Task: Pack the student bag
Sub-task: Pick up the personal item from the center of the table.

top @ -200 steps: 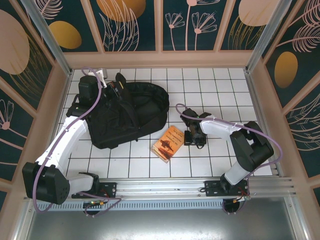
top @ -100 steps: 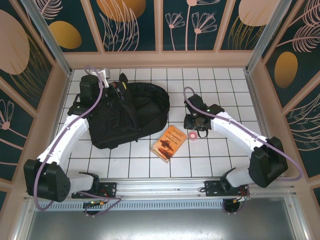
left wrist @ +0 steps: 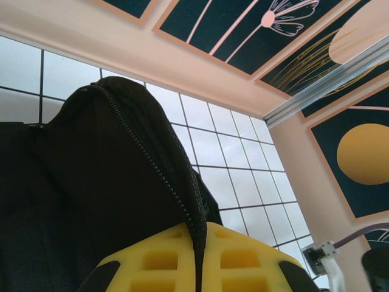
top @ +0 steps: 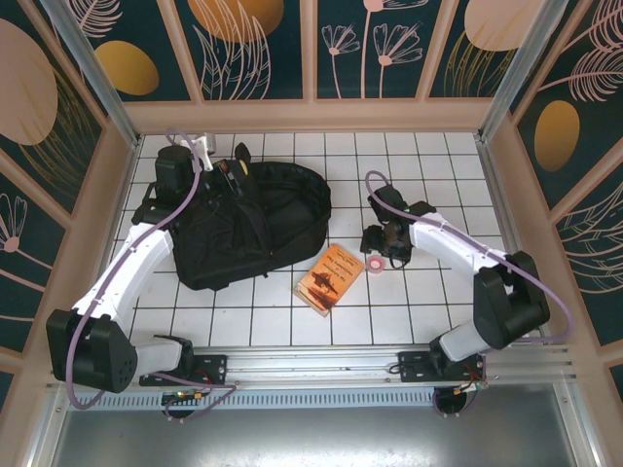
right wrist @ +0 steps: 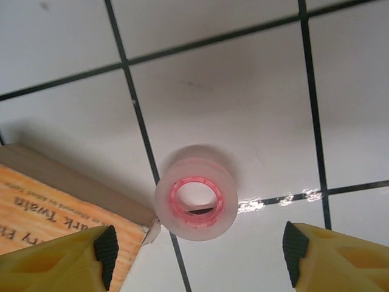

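Observation:
The student bag [top: 258, 224], a big black backpack, lies at the left of the tiled table. My left gripper [top: 237, 170] holds its top edge lifted. In the left wrist view the yellow fingers [left wrist: 243, 258] are shut on the bag's zipper seam [left wrist: 182, 201]. My right gripper [top: 383, 240] hangs open above a small clear tape roll with a pink core [top: 376, 265]. In the right wrist view that roll [right wrist: 196, 201] lies flat on the tile between and just beyond the spread fingers of the right gripper [right wrist: 200, 254], touching neither.
An orange paperback [top: 329, 278] lies just left of the tape roll, its corner [right wrist: 55, 213] close under my right gripper's left finger. Patterned walls ring the table. White tiles lie bare right of and in front of the book.
My right gripper has drawn back from over the tape roll, which now lies uncovered on the tile, and its jaws have spread wider. The left arm still holds the bag's edge.

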{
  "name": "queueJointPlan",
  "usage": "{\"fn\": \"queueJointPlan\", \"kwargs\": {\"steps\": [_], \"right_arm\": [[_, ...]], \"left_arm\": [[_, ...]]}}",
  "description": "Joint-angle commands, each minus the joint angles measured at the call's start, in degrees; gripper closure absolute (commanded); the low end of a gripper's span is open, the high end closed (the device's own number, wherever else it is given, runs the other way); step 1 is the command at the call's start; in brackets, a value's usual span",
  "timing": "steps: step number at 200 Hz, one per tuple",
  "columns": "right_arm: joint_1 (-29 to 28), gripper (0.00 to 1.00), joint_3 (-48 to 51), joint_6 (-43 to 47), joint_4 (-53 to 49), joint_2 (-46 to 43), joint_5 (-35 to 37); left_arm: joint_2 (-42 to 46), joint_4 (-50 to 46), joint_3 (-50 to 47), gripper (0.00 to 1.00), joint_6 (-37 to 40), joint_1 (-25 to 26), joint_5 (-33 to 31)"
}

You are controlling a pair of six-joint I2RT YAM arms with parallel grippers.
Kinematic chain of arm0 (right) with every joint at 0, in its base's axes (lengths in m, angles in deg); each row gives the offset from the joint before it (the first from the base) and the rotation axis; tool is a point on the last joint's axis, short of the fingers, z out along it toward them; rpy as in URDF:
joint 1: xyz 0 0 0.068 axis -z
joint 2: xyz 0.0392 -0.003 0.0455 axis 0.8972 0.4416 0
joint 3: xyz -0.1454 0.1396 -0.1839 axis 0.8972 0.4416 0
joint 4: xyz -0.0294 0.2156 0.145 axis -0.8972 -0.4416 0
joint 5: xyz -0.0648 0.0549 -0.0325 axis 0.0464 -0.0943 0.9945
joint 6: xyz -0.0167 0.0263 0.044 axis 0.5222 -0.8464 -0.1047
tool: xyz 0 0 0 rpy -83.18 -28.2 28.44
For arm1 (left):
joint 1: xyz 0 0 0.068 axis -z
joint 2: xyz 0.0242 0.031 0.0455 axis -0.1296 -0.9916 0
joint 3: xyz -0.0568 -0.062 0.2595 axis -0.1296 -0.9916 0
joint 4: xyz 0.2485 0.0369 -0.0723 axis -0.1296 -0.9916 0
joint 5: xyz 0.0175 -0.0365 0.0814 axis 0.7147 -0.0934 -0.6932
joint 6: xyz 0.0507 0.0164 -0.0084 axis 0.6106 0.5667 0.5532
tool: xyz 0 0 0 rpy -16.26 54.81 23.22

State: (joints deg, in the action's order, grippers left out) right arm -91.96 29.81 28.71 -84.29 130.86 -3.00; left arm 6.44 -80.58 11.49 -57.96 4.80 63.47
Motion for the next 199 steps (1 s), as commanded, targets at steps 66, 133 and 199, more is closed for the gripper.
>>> {"fn": "queueJointPlan", "kwargs": {"steps": [66,133,199], "right_arm": [[-0.1,0.09,0.3,-16.2,3.0,8.1,-2.0],[-0.5,0.22,3.5,-18.9,4.7,9.4,-4.5],[-0.6,0.41,4.5,-18.2,5.3,9.7,-4.0]], "left_arm": [[0.6,3.7,-1.6,1.00,-0.1,-0.5,1.6],[1.0,3.8,-1.6,1.00,-0.1,-0.5,1.6],[1.1,3.9,-1.7,1.00,-0.1,-0.6,1.6]]}}
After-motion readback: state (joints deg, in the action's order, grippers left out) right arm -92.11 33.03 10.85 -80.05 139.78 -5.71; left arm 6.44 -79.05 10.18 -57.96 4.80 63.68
